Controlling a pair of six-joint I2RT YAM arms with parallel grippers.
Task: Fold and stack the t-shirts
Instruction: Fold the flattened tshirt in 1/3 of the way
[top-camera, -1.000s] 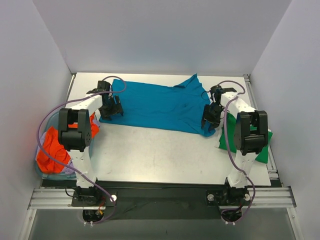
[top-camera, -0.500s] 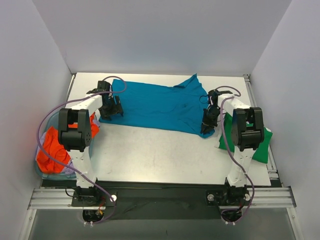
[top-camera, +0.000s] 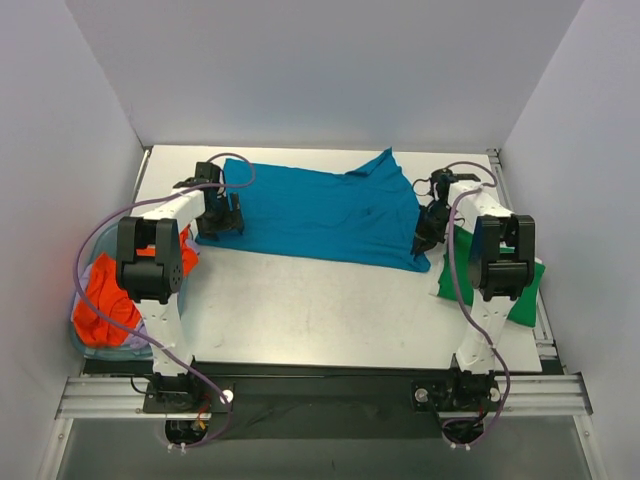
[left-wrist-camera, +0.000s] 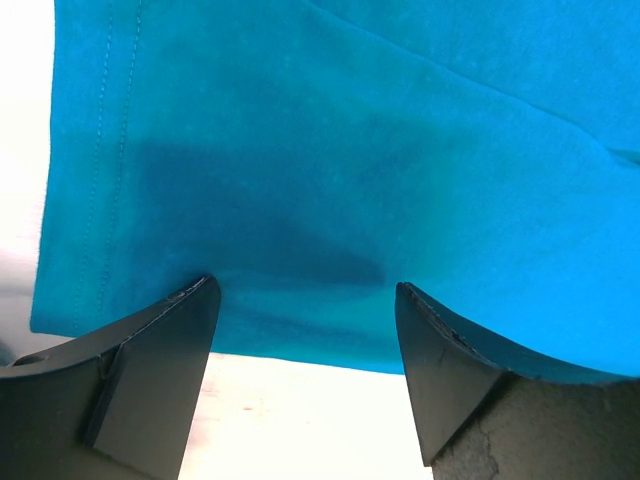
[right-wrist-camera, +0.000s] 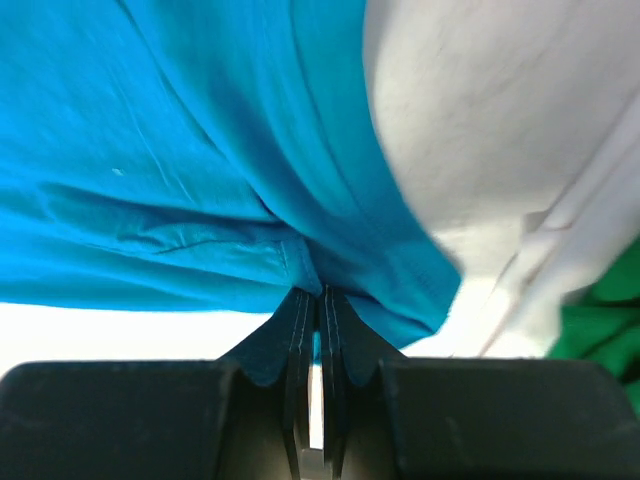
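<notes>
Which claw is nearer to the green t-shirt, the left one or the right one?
Right. The right claw pinches the blue t-shirt just beside the green t-shirt; the left claw is across the table.

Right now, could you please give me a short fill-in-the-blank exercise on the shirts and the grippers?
1. The right gripper is ____ on the blue t-shirt.
2. The left gripper has its jaws ____ over that shirt's hem.
3. The folded t-shirt on the robot's right is ____ in colour.
Missing words: shut; open; green.
</notes>
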